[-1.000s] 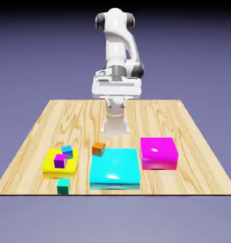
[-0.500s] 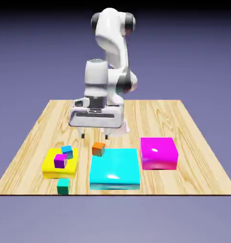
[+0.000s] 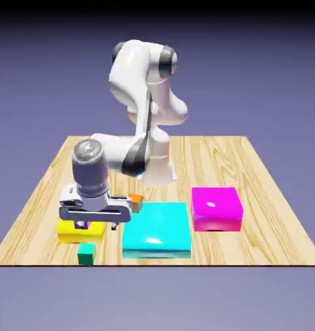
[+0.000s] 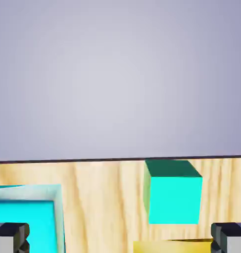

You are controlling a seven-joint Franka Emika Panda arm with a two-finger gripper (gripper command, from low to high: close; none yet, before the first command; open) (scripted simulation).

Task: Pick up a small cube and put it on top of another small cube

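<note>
**Open tool low over the yellow block, teal cube at the desk's near edge**

The small cube, plain matte teal-green with equal sides and no long axis, sits square to the wooden desk at the lower left of the exterior view, just beside the glossy yellow block. In the hand view its faces lie parallel to the desk edge, bare wood on both flanks. The tool is spread wide, holding nothing. A flat cyan block lies nearby.
</note>
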